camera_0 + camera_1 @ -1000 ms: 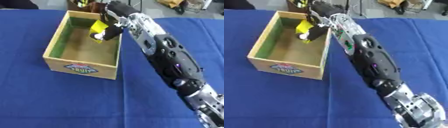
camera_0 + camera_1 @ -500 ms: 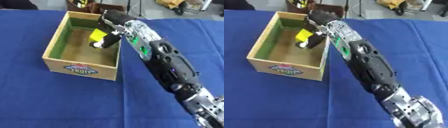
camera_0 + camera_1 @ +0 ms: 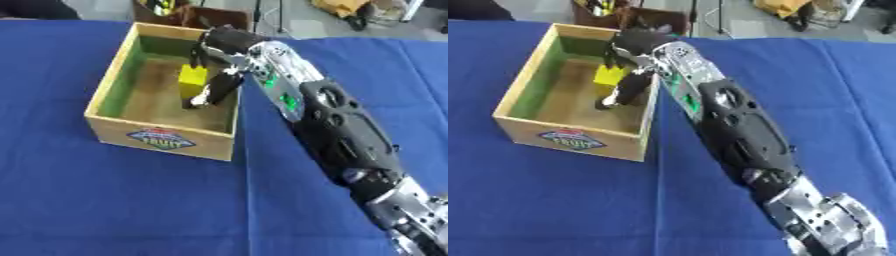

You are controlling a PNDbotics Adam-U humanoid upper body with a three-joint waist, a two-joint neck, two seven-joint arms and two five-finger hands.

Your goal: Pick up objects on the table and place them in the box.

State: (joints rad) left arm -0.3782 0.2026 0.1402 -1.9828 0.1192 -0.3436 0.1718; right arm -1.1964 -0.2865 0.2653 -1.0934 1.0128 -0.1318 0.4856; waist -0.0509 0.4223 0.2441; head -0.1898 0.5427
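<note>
Wooden box (image 3: 162,137) sitting on blue tablecloth (image 3: 105,200), label on near wall, green lining inside. Yellow block (image 3: 192,81) resting inside box, on box floor, toward right wall, just beside hand's fingers. Right hand (image 3: 219,75) reaching down into box from over right wall, fingers (image 3: 206,98) pointing downward past block; cannot tell whether fingers are gripping block or just touching it. Black and silver arm (image 3: 337,130) stretching away to lower right across cloth.
</note>
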